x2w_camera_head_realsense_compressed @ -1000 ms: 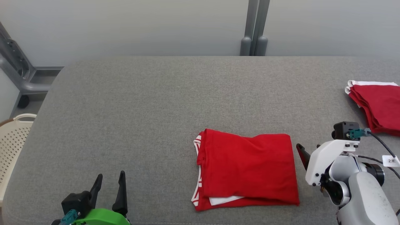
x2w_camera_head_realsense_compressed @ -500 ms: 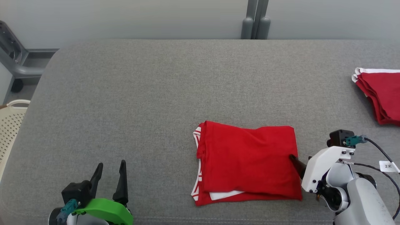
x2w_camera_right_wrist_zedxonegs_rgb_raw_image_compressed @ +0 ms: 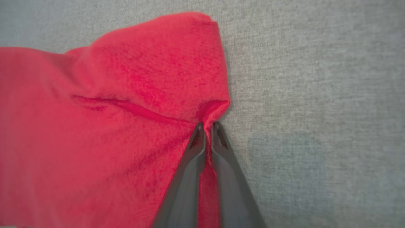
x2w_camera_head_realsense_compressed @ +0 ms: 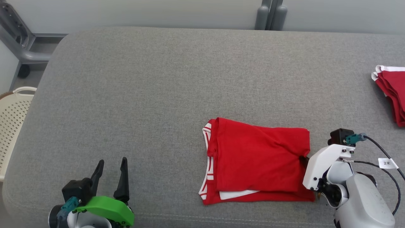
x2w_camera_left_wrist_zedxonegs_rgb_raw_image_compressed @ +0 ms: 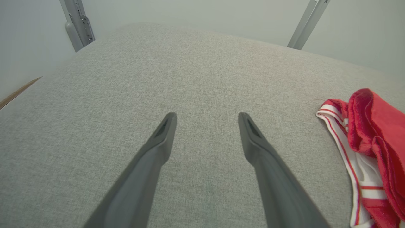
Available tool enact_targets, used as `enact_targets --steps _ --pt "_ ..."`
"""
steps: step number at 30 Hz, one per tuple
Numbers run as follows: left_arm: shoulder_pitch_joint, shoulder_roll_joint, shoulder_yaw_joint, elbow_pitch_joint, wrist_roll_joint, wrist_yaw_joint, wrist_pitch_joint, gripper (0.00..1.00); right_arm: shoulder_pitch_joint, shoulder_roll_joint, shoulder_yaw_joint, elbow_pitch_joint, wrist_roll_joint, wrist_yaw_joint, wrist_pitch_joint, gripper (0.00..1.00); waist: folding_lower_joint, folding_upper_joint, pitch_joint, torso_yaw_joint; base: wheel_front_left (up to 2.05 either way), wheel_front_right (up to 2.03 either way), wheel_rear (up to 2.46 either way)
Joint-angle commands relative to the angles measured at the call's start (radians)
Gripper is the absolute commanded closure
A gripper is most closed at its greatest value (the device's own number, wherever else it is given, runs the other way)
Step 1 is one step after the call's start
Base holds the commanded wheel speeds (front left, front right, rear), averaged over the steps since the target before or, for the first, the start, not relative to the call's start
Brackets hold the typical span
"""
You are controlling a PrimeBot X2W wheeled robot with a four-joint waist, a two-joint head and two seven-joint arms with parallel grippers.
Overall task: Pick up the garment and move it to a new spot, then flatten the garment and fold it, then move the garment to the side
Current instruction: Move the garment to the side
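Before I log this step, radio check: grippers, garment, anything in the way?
Right gripper shut on folded red garment, at its right edge. Left gripper open, away from it. Another red pile far right, not touching.

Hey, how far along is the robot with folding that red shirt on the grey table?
Done: the red garment with white striped trim lies folded in a rectangle on the grey fabric-covered table. In hand: the right gripper is pinched shut on its right edge. Remaining: carrying it to the side, probably toward the stack of folded red garments at the right. The left gripper sits open, apart from the cloth.
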Motion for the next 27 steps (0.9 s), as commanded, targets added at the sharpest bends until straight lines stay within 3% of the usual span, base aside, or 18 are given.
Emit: enact_targets --steps 1,11,20,27 --pt "-0.01 0.007 0.002 0.003 -0.001 0.001 -0.002 0.0 0.001 -0.005 -0.007 0.025 -0.013 -0.003 -0.006 1.0 0.0 0.0 -0.002 -0.001 0.0 0.0 0.0" --pt "-0.01 0.003 -0.004 -0.005 0.013 0.008 -0.007 0.0 -0.066 -0.006 0.018 0.043 -0.064 -0.002 -0.064 1.0 0.0 0.0 -0.029 -0.023 0.0 0.0 0.0" --pt "-0.042 -0.001 -0.035 -0.088 0.051 0.018 -0.009 0.0 -0.261 -0.012 0.087 0.028 -0.281 -0.002 -0.038 1.0 0.0 0.0 -0.006 -0.11 0.0 0.0 0.0" --pt "-0.078 -0.015 -0.064 -0.114 0.073 0.009 -0.008 0.0 -0.398 -0.061 0.133 0.089 -0.314 -0.002 -0.044 1.0 0.0 0.0 0.027 -0.169 0.0 0.0 0.0"
